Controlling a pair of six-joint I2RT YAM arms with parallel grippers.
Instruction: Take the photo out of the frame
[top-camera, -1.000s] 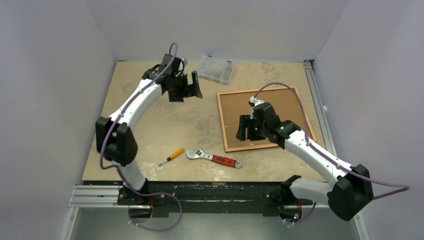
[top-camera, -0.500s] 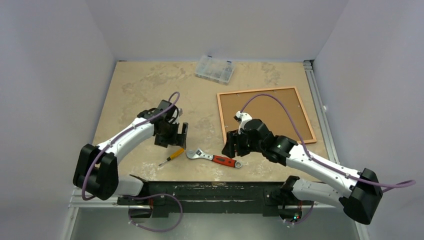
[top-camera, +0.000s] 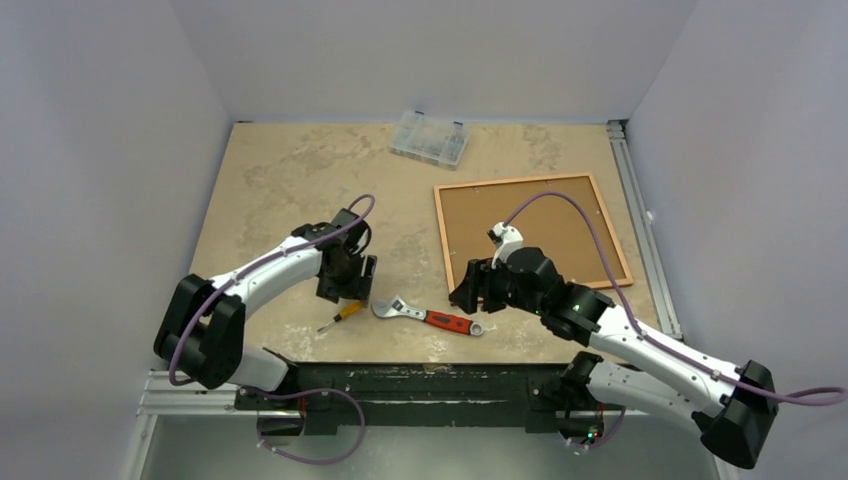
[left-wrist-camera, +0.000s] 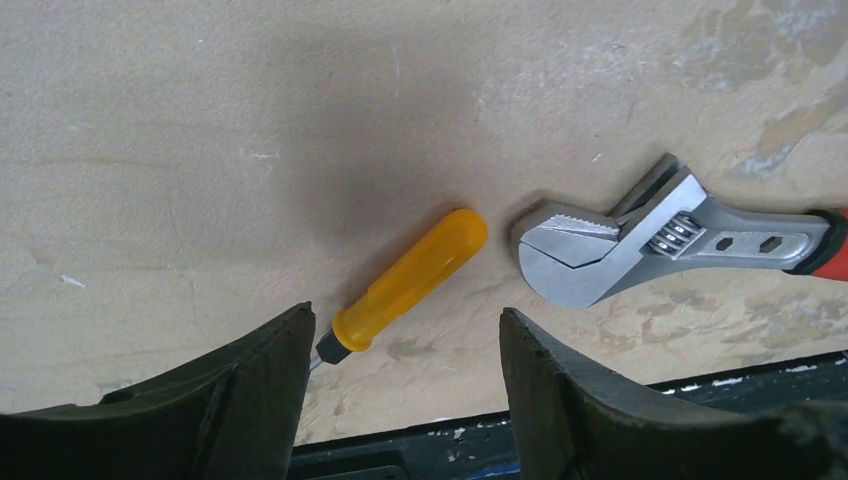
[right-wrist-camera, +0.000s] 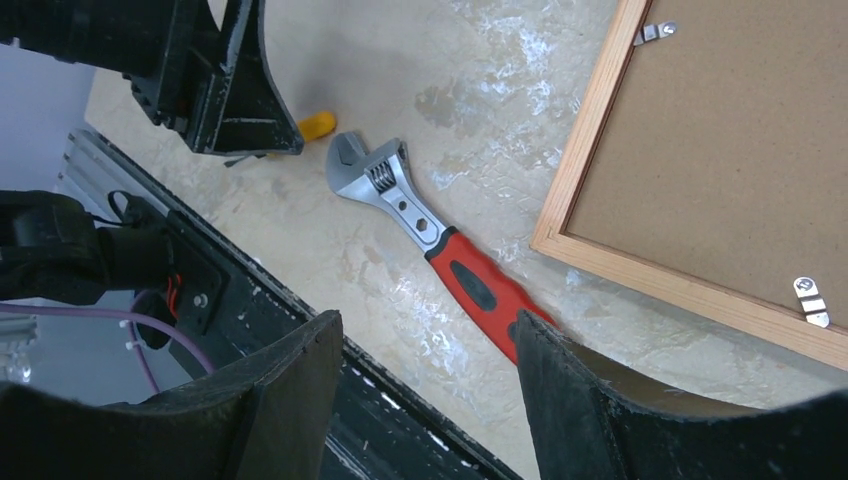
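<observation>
Both jaws stand apart and empty. The left gripper (left-wrist-camera: 400, 330) has swung in from the far side to straddle the yellow-handled screwdriver (left-wrist-camera: 410, 278). The right gripper (right-wrist-camera: 425, 330) has pulled off the thin red-orange wooden frame (top-camera: 515, 181), which lies back-up and unmoved, its photo hidden.

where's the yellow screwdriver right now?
Top view: the screwdriver lies by the table's near edge, left of centre, just left of the wrench's head. The left claw hangs over it, fingers spread.
</observation>
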